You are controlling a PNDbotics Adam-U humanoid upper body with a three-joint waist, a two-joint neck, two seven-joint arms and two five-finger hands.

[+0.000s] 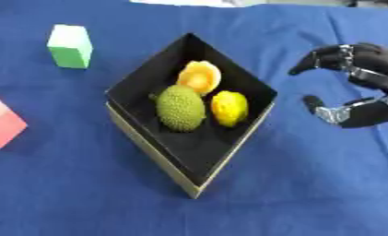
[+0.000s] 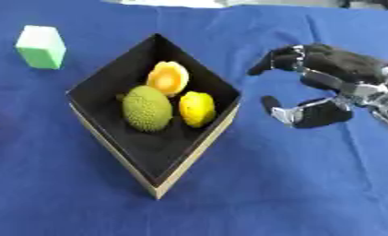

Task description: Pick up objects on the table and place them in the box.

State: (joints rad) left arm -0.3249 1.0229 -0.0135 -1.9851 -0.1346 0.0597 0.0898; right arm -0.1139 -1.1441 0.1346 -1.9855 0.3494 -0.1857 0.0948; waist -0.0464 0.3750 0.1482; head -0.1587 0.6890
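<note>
While your right hand (image 2: 326, 87) is hanging at the right side of the frame, it is coming in from the right edge with its fingers (image 2: 279, 59) arched over the top and its thumb (image 2: 276, 107) reaching out underneath, both pointing left toward the box (image 1: 152, 146). You are keeping a wide gap between fingers and thumb, and nothing is sitting in that gap; the hand is holding nothing. It is staying just beside the box's right corner, apart from it, over the blue counter (image 1: 309, 184).

Your left hand is not showing in either view.

The box is sitting at the centre of the frame, turned so that one corner is pointing toward the bottom edge; its inside is black and its outer walls are tan. Inside it, toward the upper half, a bumpy green fruit (image 1: 180, 108), a yellow fruit (image 1: 229, 108) and an orange round fruit (image 1: 199, 77) are lying close together.

A green block (image 1: 69, 46) is standing at the upper left of the frame, well apart from the box. A pink block (image 1: 2, 122) is lying at the left edge, partly cut off.

No writing or label is readable on anything.
</note>
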